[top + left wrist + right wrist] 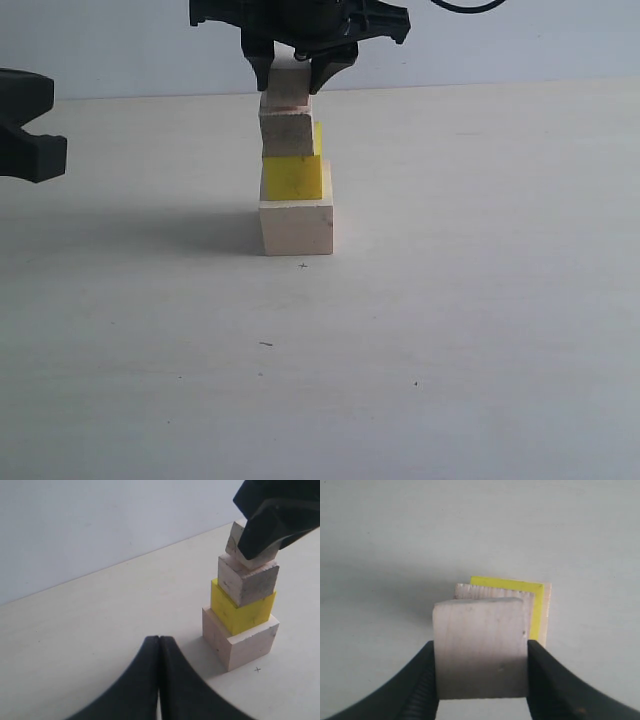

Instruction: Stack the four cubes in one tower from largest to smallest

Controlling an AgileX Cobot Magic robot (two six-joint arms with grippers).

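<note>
The tower stands mid-table: a large wooden cube (296, 228) at the bottom, the yellow cube (292, 177) on it, and the medium wooden cube (286, 133) above. The small wooden cube (288, 88) is on top, its underside touching the medium cube. My right gripper (292, 78) comes down from above, shut on the small cube (480, 647), with a finger on each side face. The left gripper (160, 639) is shut and empty. It hovers well to the left of the tower (245, 642).
The pale table (480, 330) runs wide around the tower, with a plain wall behind it. A small cross mark (303, 266) lies just in front of the large cube. The left gripper (50, 140) sits at the exterior view's left edge.
</note>
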